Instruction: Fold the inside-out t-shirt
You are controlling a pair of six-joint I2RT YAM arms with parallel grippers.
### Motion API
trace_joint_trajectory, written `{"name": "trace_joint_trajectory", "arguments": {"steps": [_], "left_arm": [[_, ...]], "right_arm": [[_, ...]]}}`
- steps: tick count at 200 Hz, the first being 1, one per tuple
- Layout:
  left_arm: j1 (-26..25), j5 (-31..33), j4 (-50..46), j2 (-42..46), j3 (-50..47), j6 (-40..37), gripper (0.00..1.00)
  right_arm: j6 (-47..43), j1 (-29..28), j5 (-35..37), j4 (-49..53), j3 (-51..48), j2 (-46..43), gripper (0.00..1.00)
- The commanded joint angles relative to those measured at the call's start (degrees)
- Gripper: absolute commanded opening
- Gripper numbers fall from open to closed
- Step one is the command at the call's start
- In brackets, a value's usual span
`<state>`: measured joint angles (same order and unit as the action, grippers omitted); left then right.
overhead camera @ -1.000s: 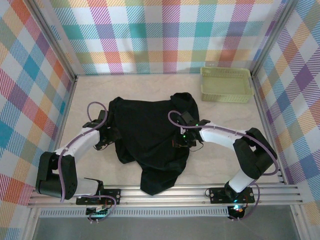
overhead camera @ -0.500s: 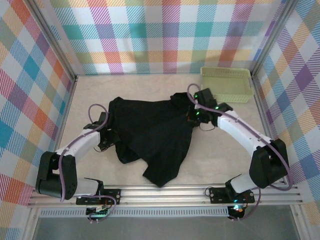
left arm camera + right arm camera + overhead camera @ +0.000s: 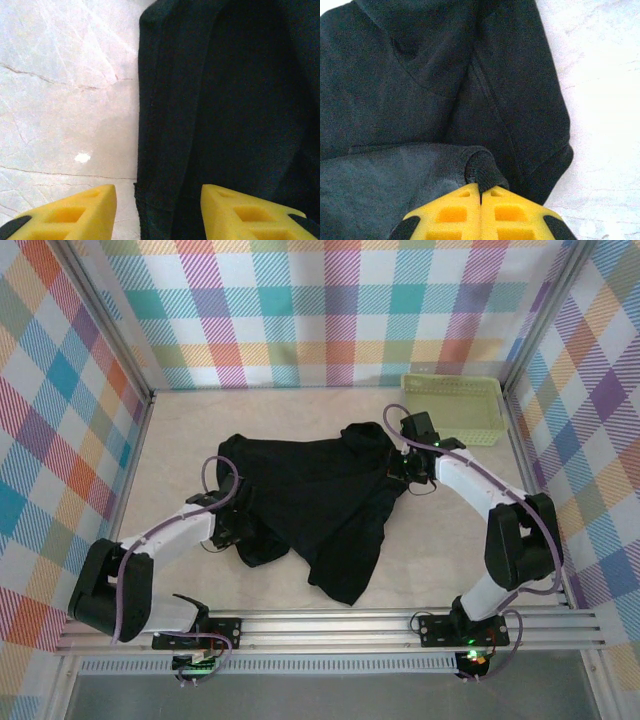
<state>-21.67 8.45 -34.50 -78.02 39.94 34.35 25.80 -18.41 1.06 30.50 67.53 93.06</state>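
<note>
Robot workstation: the inside-out t-shirt [image 3: 310,495], black and rumpled, lies across the middle of the pale tabletop [image 3: 440,540]. It spreads from left of centre toward the far right, with one tail trailing toward the near edge. The right claw [image 3: 480,192], at the garment's far right corner, is clenched on a bunched fold of the dark cloth, its yellow fingers [image 3: 450,215] pressed together with fabric pinched at their tips. The left claw [image 3: 157,200], low at the shirt's near left edge, stands released. One of its fingers is over bare tabletop and the other over cloth, with the hem running between them. A pale green basket [image 3: 452,408] sits in the far right corner, apart from the shirt. Plaid panels [image 3: 330,310] wall the work area.
</note>
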Motion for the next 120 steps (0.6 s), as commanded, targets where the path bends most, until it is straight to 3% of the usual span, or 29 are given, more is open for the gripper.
{"name": "trace_joint_trajectory", "arguments": {"steps": [1,18,47,78,120], "left_arm": [[-0.39,1.13,-1.97,-3.01,1.39,0.07,0.42],[-0.48,1.22,-2.40,-4.81,2.40,0.08,0.32],[-0.49,1.23,-2.41,-5.69,3.01,-0.02,0.19],[-0.48,1.57,-1.37,-3.45,2.57,0.33,0.05],[-0.48,3.52,-0.82,4.77,1.32,0.56,0.00]], "right_arm": [[-2.09,0.88,1.90,-0.04,2.98,1.87,0.12],[-2.51,0.84,3.46,1.36,3.93,1.94,0.32],[-2.77,-1.25,3.57,2.81,0.79,-4.03,0.51],[0.23,-9.05,4.06,5.55,-7.44,-14.05,0.59],[10.13,-17.18,-0.24,5.54,-24.61,-26.35,0.63]]}}
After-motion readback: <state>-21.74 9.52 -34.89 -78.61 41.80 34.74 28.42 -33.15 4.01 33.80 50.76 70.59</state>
